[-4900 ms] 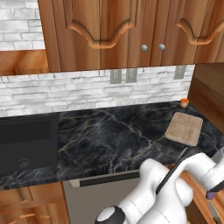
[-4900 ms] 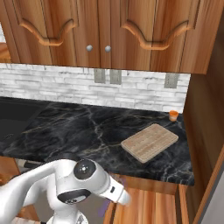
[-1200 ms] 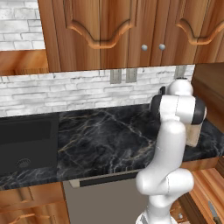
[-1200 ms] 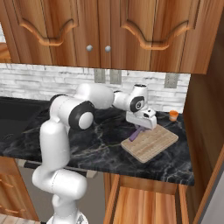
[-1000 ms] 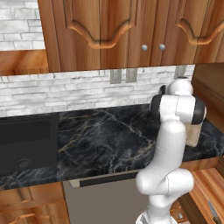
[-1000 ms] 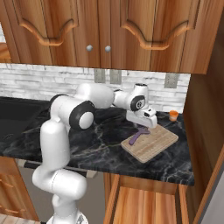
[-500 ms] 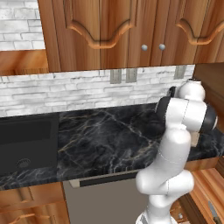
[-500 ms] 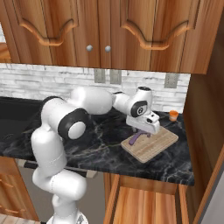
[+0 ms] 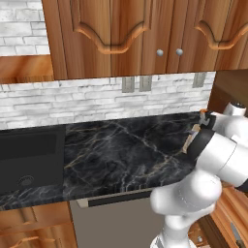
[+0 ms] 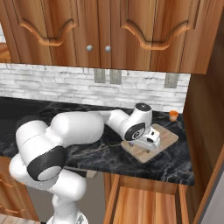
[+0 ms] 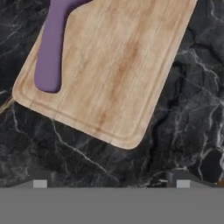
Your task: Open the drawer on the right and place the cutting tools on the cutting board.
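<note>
Hovering low over the cutting board [image 11: 111,65], with the gripper [image 11: 108,183] spread wide and holding nothing: 2 fingertips [image 11: 40,183] poke up at the bottom corners of the hand view, well apart, above bare black marble counter [image 11: 87,162].

Upper left of the hand view: a purple-handled cutting tool [image 11: 51,48] lying flat on the board near its edge; metal end cut off by the frame top. Probably light, rigid, with a smooth rounded handle, so somewhat slippery. Best taken across the narrow middle of the handle, jaws square to its length.

Right base view: board at right of centre on the counter, hand above it, small orange cup [image 10: 173,115] beyond. Drawer [image 10: 140,203] open at bottom centre, orange-wood inside; contents impossible to make out.

Left base view, lower right corner: a grey tool-like shape [image 9: 236,234], too small to name.
</note>
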Tool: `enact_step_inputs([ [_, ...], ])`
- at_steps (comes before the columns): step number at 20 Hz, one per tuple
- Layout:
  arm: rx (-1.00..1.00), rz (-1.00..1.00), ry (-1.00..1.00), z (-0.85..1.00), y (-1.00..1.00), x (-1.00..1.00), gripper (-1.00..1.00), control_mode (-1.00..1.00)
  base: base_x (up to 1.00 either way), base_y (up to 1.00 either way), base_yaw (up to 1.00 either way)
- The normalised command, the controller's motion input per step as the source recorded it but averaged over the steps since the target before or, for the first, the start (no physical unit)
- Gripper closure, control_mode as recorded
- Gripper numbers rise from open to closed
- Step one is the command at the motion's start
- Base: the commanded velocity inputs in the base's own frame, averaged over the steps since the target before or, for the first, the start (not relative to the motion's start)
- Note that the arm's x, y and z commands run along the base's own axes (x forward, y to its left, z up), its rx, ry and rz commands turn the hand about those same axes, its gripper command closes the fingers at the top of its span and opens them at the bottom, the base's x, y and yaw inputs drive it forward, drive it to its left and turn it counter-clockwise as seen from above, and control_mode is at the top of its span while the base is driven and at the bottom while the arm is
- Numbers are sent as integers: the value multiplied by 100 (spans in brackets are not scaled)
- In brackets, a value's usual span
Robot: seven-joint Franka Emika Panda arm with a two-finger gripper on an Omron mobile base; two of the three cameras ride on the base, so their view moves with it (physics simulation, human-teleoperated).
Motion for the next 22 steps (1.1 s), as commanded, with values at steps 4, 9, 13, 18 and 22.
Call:
enact_step_inputs([
  [4, 0, 7, 0, 0, -14, -100, -100, -100, 0, 0, 0],
  [9, 0, 0, 14, 2, -14, -56, -100, -100, 0, 0, 0],
  [13, 0, 0, 15, 0, -36, -70, -100, -100, 0, 0, 0],
  [18, 0, 0, 3, -1, -11, -19, -100, -100, 0, 0, 0],
  [22, 0, 1, 0, -10, 0, -19, -100, -100, 0, 0, 0],
])
